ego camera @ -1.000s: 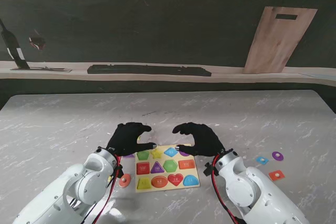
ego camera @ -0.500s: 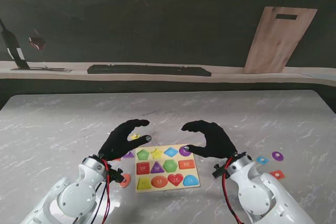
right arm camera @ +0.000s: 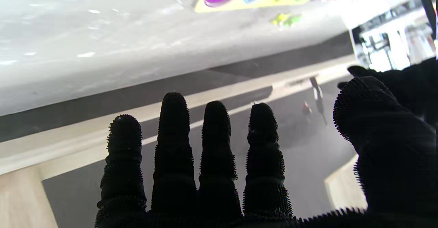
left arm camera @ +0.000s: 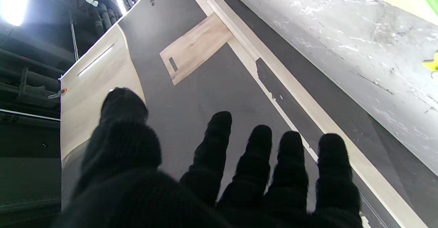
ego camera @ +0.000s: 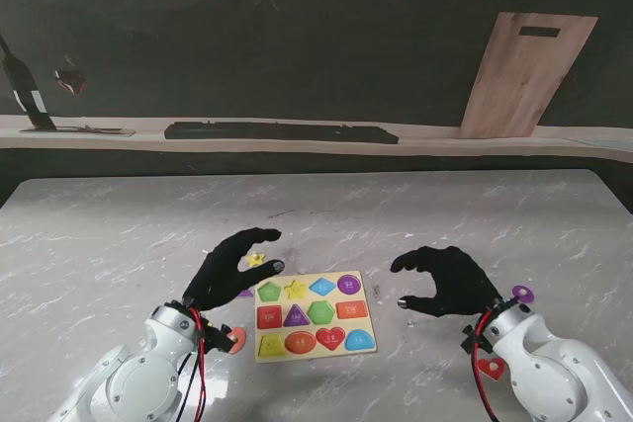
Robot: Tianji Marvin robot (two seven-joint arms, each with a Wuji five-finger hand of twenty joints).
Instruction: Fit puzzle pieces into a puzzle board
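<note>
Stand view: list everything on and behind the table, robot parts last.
puzzle board: one, pale yellow, twelve coloured empty recesses, between the hands, near me
yellow star piece: one, loose, just off the board's far left corner
orange round piece: one, left of the board
purple round piece: one, right of the right hand
red piece: one, beside the right wrist
wooden board: one, leaning on the back wall, right
black bar: one, on the back ledge
left hand: black glove, open
right hand: black glove, open

No writing, label or number can be read on anything here.
</note>
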